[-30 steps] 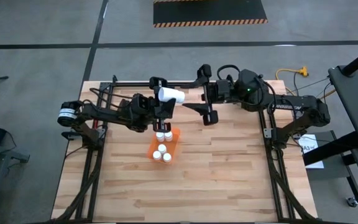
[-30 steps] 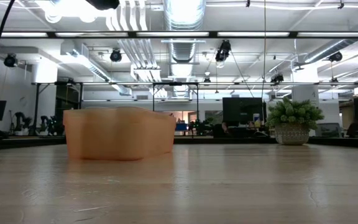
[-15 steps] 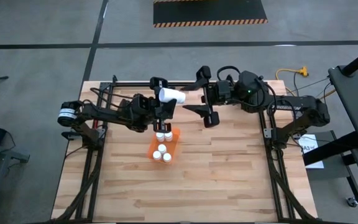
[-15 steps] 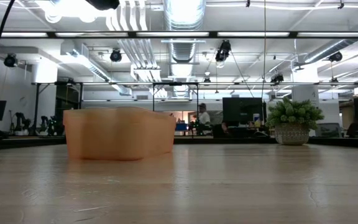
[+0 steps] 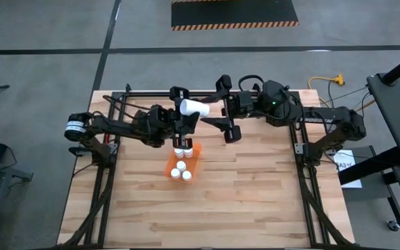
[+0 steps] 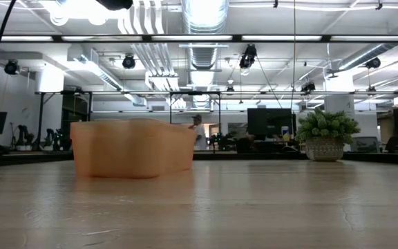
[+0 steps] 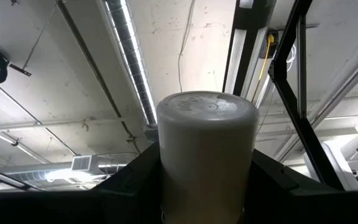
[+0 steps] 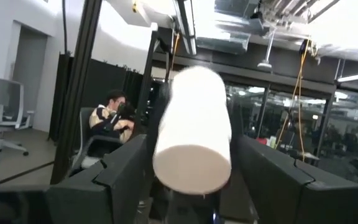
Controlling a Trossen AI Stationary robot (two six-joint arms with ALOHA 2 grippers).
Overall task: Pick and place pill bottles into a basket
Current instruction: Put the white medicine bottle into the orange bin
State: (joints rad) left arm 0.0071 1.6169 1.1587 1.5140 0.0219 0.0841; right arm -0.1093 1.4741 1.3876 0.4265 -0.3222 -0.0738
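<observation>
The left tool point(image 5: 184, 111) is clenched on a white cylinder point(image 5: 192, 107), holding it aloft above the basket point(image 5: 183, 161) of pill bottles point(image 5: 181, 171) mid-surface; the right tool point(image 5: 222, 118), fingers spread, faces its end, seemingly for a handover.

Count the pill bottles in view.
6: one bottle in the left gripper above the basket; five stand in the basket, though that gripper may hide more.

Bright ceiling strip lights point(image 6: 206, 38) glare overhead; basket point(image 6: 133, 148) soft, blurred; shadows faint.
</observation>
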